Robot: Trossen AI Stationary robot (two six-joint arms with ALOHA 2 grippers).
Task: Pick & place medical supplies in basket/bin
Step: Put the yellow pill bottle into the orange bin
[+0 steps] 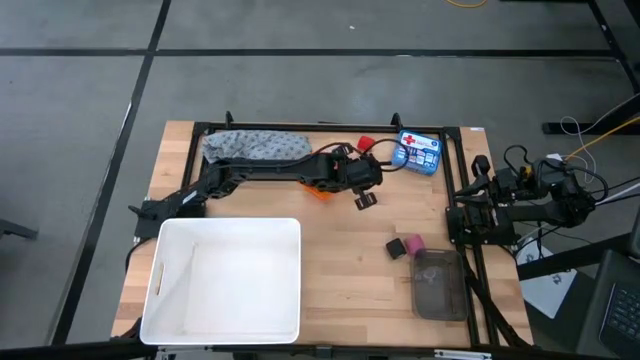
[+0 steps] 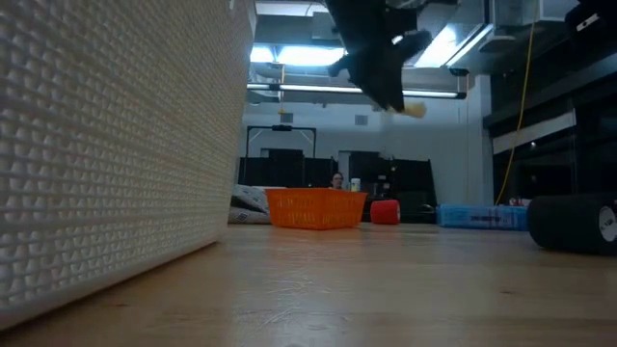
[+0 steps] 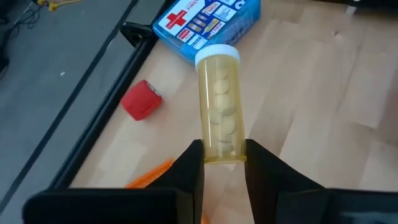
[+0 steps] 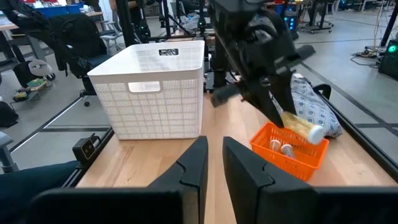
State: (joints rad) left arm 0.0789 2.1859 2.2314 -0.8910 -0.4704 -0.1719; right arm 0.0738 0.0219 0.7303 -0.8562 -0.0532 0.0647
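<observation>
My left gripper (image 3: pixel 224 165) is shut on a yellow see-through pill bottle (image 3: pixel 221 106) with a white cap and pale tablets inside. It hangs over the table's far middle (image 1: pixel 365 195), beside the orange basket (image 1: pixel 318 192), which the arm partly hides. In the right wrist view the bottle (image 4: pixel 301 127) is above the basket (image 4: pixel 283 152), which holds small pieces. The red roll (image 1: pixel 366 143) stands near the far edge. The black roll (image 1: pixel 397 247) and pink roll (image 1: pixel 413 243) lie on the right. The grey patterned cloth (image 1: pixel 255 145) lies under the arm. My right gripper (image 4: pixel 214 165) waits, slightly open, at the table's right edge. My left gripper pinches the pill bottle's closed bottom end (image 3: pixel 222 152) between its two fingers (image 3: pixel 193 171). The bottle sticks out ahead along the fingers, cap end (image 3: pixel 217 56) away from them. The fingers slant downward from above. The bottle is lifted clear of the table and tilted, cap lowest (image 2: pixel 413 109).
A large white latticed tub (image 1: pixel 225 280) fills the near left. A blue first-aid box (image 1: pixel 418 152) lies at the far right, and a grey see-through container (image 1: pixel 438 283) at the near right. The bare wood in the middle (image 1: pixel 350 270) is free room. A person sits far behind the table (image 2: pixel 336 180).
</observation>
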